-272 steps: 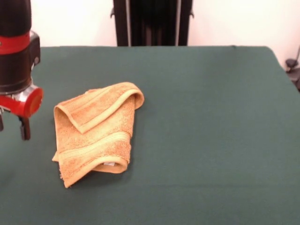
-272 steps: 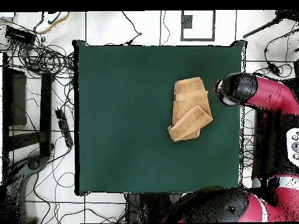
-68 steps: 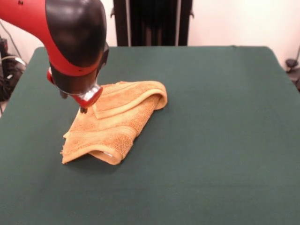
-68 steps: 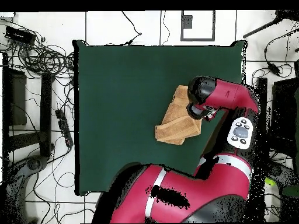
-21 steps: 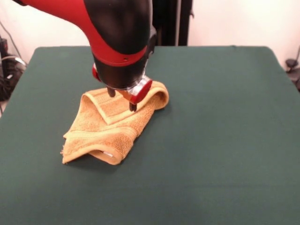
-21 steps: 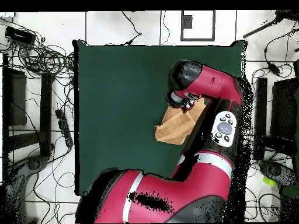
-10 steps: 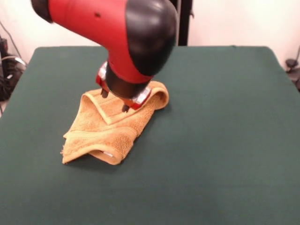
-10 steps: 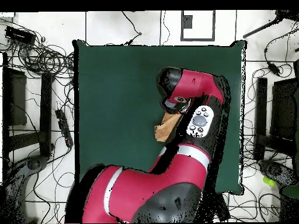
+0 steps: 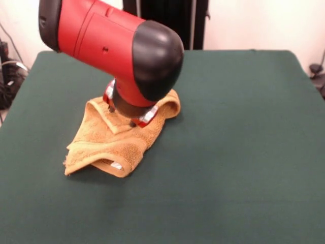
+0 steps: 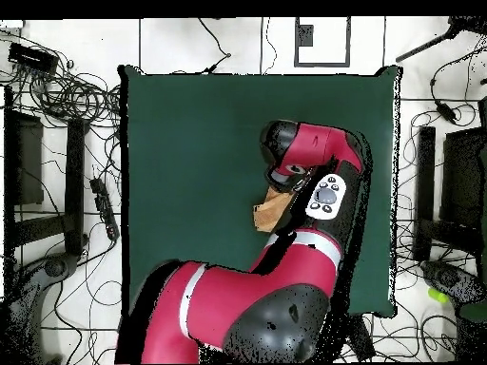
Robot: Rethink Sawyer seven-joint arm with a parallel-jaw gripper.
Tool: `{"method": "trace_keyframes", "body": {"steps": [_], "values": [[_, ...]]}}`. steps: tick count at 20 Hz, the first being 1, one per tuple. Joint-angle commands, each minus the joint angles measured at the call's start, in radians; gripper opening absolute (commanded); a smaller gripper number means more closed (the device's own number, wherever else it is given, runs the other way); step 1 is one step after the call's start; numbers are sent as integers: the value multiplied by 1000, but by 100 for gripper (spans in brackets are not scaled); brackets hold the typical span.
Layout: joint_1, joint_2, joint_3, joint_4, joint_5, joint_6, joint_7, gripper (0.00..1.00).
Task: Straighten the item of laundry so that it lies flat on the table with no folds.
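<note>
- The large rectangular surface (image 9: 244, 152) covered in dark green cloth carries one item, which lies left of centre in the front view.
- The small orange-tan terry-cloth hand towel (image 9: 109, 145) lies crumpled and folded over itself. A woven band runs across the lower fold, and a small white label (image 9: 116, 165) shows under the near edge of that fold.
- A second folded flap with a raised hem forms the upper part of the towel, and a rolled corner extends toward the right.
- The red and black arm (image 9: 117, 46) comes down over the upper part of the towel and covers most of it.
- The hand (image 9: 122, 116) is lowered onto the upper flap, its two dark tips set apart and at the cloth. The tips do not pinch any cloth.
- In the overhead view, the arm (image 10: 314, 162) hides nearly all of the towel (image 10: 269, 213); only one corner shows.
</note>
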Motion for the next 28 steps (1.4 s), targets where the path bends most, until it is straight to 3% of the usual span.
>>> {"method": "trace_keyframes", "body": {"steps": [1, 12, 21, 28], "values": [[-42, 26, 99, 131, 39, -115, 220, 100], [-28, 11, 94, 154, 60, -124, 256, 100], [-37, -128, 153, 272, 171, -110, 231, 100], [-33, -191, 158, 329, 208, -106, 196, 100]]}}
